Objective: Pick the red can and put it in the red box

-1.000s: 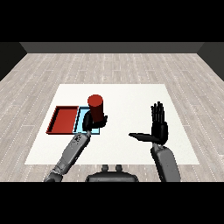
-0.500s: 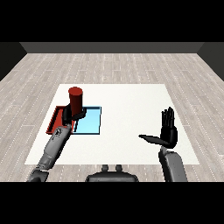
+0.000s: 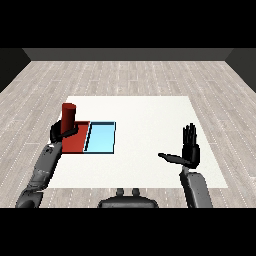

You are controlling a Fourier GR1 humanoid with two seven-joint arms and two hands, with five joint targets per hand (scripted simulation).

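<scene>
- Red cylindrical can [image 3: 68,116]: upright, held over left edge of the shallow red tray [image 3: 76,142].
- Left hand [image 3: 61,131] curled round its lower half.
- Likely rigid, light, smooth; mid-body hold suits.
- Right hand [image 3: 190,152] flat, empty.

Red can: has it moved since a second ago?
Yes. The red can, held in the left hand, moved left, from over the light blue tray to the red tray.

From my seat the counter [image 3: 150,165] looks plain matt white. The floor [image 3: 125,80] shows pale wood planks. The red can [image 3: 68,119] looks smooth and matt, as do the red tray [image 3: 75,142] and the light blue tray [image 3: 101,138].
</scene>
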